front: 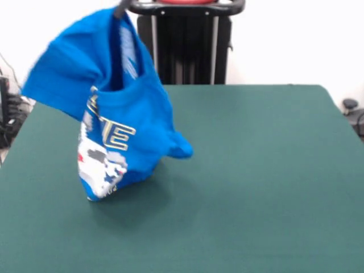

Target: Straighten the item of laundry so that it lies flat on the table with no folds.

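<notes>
The item of laundry (136,119), a bright blue T-shirt with white pixel graphics and outlined lettering, hangs bunched in the air over the left half of the table (256,170). Its top is pinched at the picture's upper edge, where only a dark tip of my gripper (120,9) shows, shut on the cloth. A sleeve (60,74) swings out to the left and looks blurred. The shirt's lowest corner (96,193) touches or nearly touches the green felt. Another fold (181,149) sticks out to the right.
Cables and dark equipment (8,114) sit off the table's left edge. A small dark object (350,105) lies beyond the right corner. The green surface extends well to the right of and in front of the shirt.
</notes>
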### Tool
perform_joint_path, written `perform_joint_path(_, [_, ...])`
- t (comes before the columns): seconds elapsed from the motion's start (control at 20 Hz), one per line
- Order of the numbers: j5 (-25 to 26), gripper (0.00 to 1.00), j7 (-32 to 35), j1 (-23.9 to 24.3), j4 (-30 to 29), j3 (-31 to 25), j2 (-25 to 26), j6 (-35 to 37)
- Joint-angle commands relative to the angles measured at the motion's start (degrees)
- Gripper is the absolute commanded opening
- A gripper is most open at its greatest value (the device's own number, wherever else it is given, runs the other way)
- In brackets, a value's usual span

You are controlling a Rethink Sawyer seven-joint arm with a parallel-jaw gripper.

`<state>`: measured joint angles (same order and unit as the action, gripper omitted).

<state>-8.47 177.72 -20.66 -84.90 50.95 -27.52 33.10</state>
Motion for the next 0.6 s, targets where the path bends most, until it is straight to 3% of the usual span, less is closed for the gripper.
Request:
perform_joint_path(0.05, [-6.4, 0.0, 25.8, -5.6, -9.9, 1.2, 10.5, -3.9])
perform_joint_path(0.6, [-15.2, 0.0, 34.1, -13.3, -18.5, -1.3, 18.1, -12.9])
